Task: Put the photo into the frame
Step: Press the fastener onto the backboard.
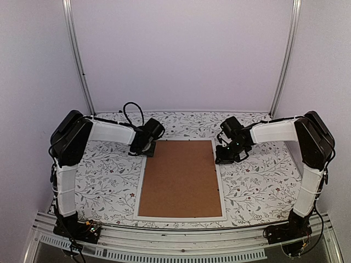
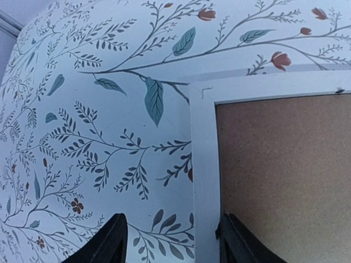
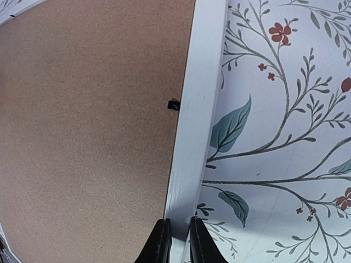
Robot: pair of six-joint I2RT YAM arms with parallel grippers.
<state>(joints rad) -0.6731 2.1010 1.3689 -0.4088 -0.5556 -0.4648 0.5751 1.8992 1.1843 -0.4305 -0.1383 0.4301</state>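
The frame [image 1: 181,218] lies flat on the flowered tablecloth [image 1: 258,186] between my two arms; its near short rail sits just beyond my bases, and its long axis runs straight away from me toward the back wall. It is turned back-side up; the brown backing panel [image 1: 181,178] fills it from rail to rail, and whatever lies under that panel is hidden from me.

My right gripper [image 3: 180,241] hangs over the right long rail, toward its far end; the fingers are drawn almost together with only a thin slit between them, and white rail shows in that slit; whether they pinch the rail or only hover above it I cannot tell. A small black clip [image 3: 173,104] sits at the rail's inner edge farther along.

My left gripper [image 2: 171,241] is at the far left corner; its fingers stand well apart and hold nothing; one is over the cloth, the other over the panel's edge, with the left rail between them. Only the fingertips show, cut off by the bottom of each wrist view.
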